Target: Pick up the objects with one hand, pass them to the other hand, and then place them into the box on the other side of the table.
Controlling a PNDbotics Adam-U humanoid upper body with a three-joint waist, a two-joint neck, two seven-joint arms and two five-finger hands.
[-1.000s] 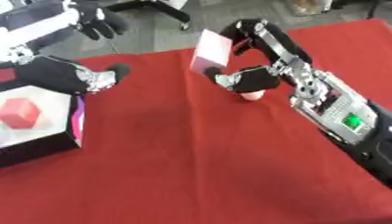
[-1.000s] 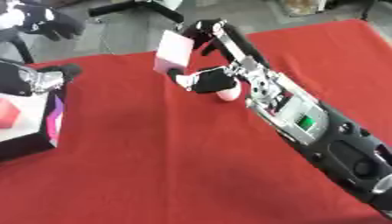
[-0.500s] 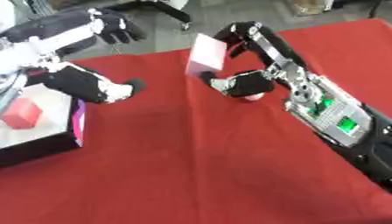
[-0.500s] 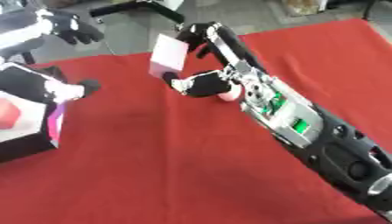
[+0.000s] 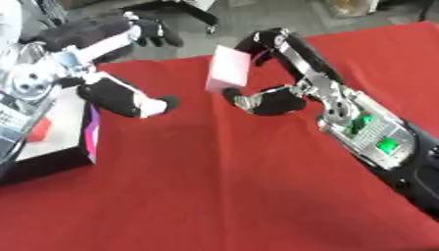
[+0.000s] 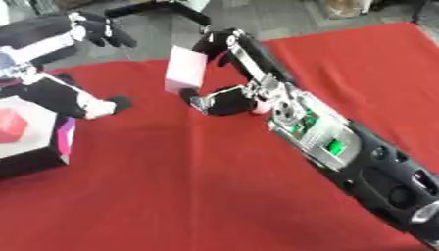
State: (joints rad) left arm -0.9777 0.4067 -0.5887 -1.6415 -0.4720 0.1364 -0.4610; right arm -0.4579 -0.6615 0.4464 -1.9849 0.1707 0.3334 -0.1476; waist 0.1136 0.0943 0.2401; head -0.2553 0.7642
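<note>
My right hand (image 5: 273,101) comes in from the right and is shut on a pale pink block (image 5: 229,73), held above the red cloth between fingers on top and thumb below. My left hand (image 5: 120,96) reaches in from the left with fingers (image 5: 147,32) and thumb spread wide, open, a short gap to the left of the block and not touching it. The box (image 6: 34,163) stands at the left edge, black outside and white inside, with a red cube (image 6: 10,132) in it.
A red cloth (image 5: 214,191) covers the table. Beyond its far edge lies grey floor with the dark legs of a stand (image 5: 193,9). A small pink shape (image 6: 260,106) shows close by my right hand.
My left hand has swung from the box toward the middle, still spread open. My right hand has kept the pink block about where it was, and the gap between them has narrowed.
</note>
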